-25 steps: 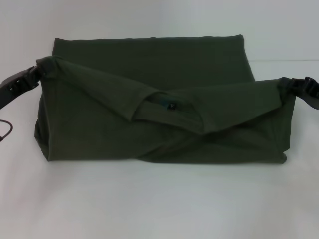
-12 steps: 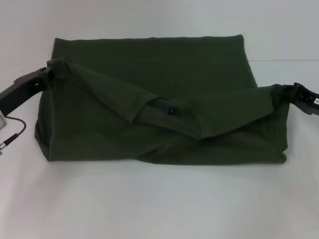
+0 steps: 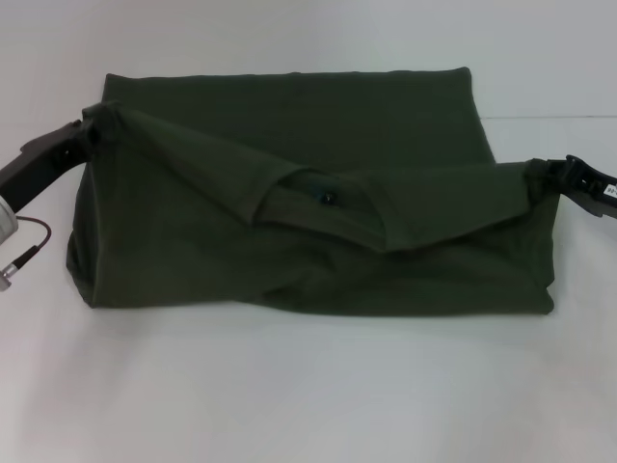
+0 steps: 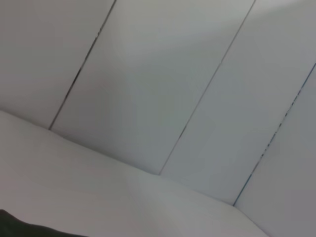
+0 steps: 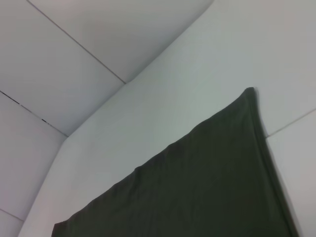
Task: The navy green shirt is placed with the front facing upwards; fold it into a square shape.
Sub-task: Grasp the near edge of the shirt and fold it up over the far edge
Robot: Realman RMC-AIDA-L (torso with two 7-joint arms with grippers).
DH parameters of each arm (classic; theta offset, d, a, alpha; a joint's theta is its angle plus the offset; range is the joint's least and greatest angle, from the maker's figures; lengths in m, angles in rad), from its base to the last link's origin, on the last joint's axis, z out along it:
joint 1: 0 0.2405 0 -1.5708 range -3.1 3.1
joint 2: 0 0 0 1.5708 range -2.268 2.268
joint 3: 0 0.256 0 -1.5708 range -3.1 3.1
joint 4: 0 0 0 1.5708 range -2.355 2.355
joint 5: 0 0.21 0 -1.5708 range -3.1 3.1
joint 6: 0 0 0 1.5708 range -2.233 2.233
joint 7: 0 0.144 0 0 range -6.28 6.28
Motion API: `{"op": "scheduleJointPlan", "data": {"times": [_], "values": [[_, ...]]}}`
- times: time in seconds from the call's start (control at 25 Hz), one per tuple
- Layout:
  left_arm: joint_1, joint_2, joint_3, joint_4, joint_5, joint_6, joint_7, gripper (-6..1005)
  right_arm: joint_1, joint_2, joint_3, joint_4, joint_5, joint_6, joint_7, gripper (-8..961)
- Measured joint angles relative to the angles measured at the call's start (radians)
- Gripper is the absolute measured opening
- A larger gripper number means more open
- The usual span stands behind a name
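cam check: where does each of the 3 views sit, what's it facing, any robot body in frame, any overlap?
Head: above, looking forward and down at the navy green shirt; left gripper and right gripper pinch its ends.
Left wrist: faces the white panelled wall; no robot parts.
Right wrist: faces the shirt's far edge; no robot parts.
Shared: the shirt, in all three.

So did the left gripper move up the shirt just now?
Yes. The left gripper, shut on the navy green shirt, has carried its corner farther toward the shirt's far edge.
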Motion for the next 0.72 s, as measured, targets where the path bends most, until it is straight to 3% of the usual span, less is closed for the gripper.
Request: {"op": "scheduleJointPlan", "data": {"times": [0.28, 0.72], "values": [[-0.024, -0.001, 0.000, 0.001, -0.003, -0.070, 0.020, 60, 0.026, 0.001, -0.004, 0.000, 0.000, 0.024, -0.002, 13], [-0.038, -0.026, 0.001, -0.007, -0.003, -0.177, 0.080, 61, 0.038, 0.010, -0.050, 0.016, -0.001, 0.098, 0.004, 27]]}}
